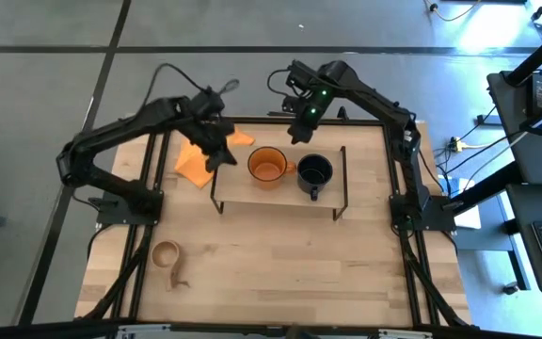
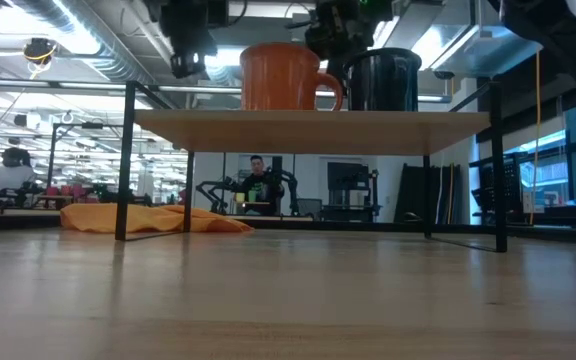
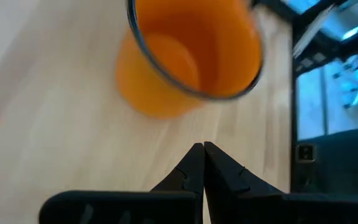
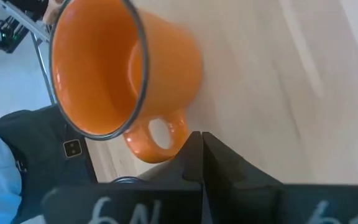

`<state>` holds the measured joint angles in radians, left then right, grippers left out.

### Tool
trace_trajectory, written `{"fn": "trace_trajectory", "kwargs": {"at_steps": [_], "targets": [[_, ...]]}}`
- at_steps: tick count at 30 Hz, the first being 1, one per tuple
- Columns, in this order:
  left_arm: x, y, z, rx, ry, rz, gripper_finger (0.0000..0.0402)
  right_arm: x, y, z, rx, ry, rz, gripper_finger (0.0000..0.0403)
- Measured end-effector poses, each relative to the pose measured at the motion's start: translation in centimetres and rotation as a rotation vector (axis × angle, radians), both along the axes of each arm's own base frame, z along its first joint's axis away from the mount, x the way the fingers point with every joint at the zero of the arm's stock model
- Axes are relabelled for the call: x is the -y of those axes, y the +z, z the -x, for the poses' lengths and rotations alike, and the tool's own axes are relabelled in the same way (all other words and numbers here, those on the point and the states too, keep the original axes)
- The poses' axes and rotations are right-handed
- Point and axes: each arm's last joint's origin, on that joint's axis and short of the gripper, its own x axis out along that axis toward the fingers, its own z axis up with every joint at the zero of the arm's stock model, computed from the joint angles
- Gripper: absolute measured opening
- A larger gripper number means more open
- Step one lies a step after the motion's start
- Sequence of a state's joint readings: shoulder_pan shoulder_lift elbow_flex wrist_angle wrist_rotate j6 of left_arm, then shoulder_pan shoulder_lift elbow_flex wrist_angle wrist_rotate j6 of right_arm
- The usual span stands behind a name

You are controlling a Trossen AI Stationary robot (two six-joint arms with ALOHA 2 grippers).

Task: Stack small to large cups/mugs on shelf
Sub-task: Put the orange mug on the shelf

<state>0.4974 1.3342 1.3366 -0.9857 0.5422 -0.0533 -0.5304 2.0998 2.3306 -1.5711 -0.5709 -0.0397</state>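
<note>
The orange mug (image 1: 268, 167) and the dark mug (image 1: 314, 173) stand upright side by side on the low wooden shelf (image 1: 252, 195), their handles apart. In the low view both the orange mug (image 2: 278, 77) and the dark mug (image 2: 383, 80) rest on the shelf board (image 2: 308, 128). The tan wooden cup (image 1: 167, 256) sits on the table near its left near corner, its long handle toward the near edge. My left gripper (image 1: 222, 158) hovers shut just left of the orange mug (image 3: 185, 56). My right gripper (image 1: 298, 134) hangs shut above the shelf's far edge, close to the orange mug's handle (image 4: 157, 138).
A flat orange cloth (image 1: 199, 155) lies on the table left of the shelf, under the left arm. Bare tabletop (image 1: 290, 268) stretches between the shelf and the near edge. Thin black shelf legs (image 2: 123, 165) stand at the board's corners. A person sits in the room far behind.
</note>
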Motion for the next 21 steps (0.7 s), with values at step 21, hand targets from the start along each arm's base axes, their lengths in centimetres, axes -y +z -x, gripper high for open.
{"fn": "trace_trajectory", "kwargs": {"at_steps": [21], "targets": [[3.2, -1.9, -2.9, 0.031, 0.030, -0.104, 0.0000, -5.3, 0.0, -2.4, -0.042, 0.063, -0.036, 0.0003]]}}
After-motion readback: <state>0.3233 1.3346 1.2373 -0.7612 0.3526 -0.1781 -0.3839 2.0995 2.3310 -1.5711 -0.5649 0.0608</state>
